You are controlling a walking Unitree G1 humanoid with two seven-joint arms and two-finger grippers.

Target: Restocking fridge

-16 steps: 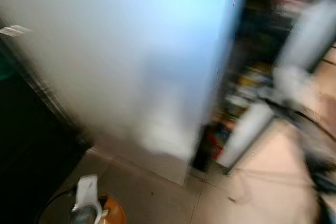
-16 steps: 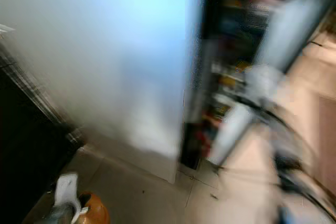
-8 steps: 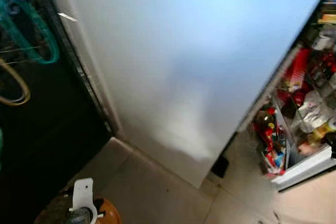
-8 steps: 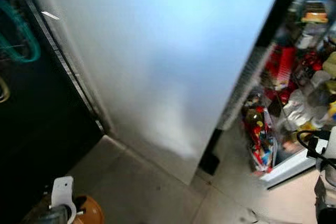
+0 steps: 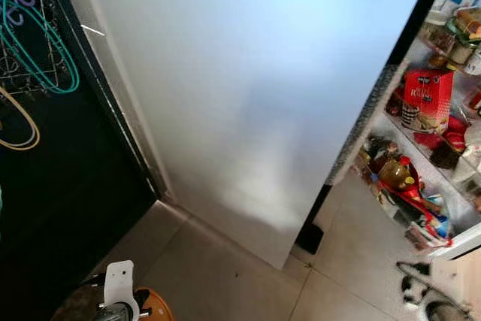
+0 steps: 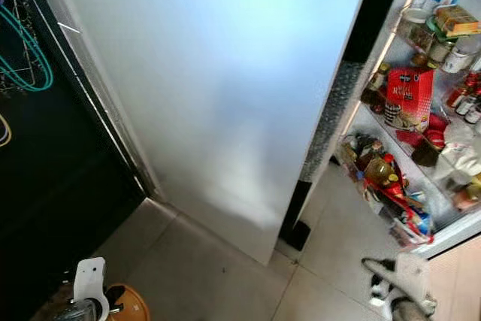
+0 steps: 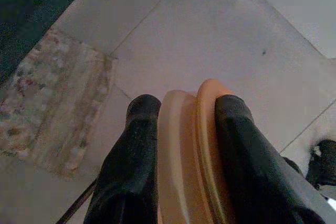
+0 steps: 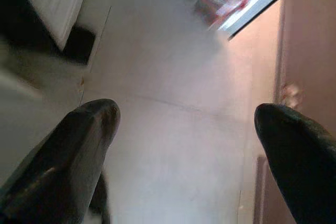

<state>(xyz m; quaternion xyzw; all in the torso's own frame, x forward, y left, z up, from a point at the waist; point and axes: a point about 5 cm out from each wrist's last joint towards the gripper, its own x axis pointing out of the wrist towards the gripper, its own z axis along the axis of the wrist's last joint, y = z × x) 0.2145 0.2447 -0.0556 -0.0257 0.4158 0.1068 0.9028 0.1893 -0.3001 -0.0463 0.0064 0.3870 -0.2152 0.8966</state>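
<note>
The left gripper (image 7: 181, 116) is clamped on an orange plastic lid-like piece (image 7: 189, 150), its two black fingers (image 7: 134, 150) pressing either side of the stacked orange rims, low over the tiled floor (image 7: 220, 35). From the head views the same orange piece shows at the bottom edge, just beside the wrist's white bracket (image 5: 119, 283). The right gripper (image 8: 184, 124) hangs with its fingers spread wide apart (nothing between them), pointing down at bare floor tile near the foot of the fridge.

The fridge (image 6: 225, 73) stands ahead, its big pale side panel taking up the middle of the scene. To the right its interior shelves (image 6: 421, 148) are exposed and crowded: a red box (image 6: 409, 95) stands upright on a middle shelf, jars and containers (image 6: 443, 28) sit above it, and a heap of bottles and packets (image 6: 383, 178) lies lower down. On the left, teal hangers (image 5: 37, 43) hang against a dark wire rack
</note>
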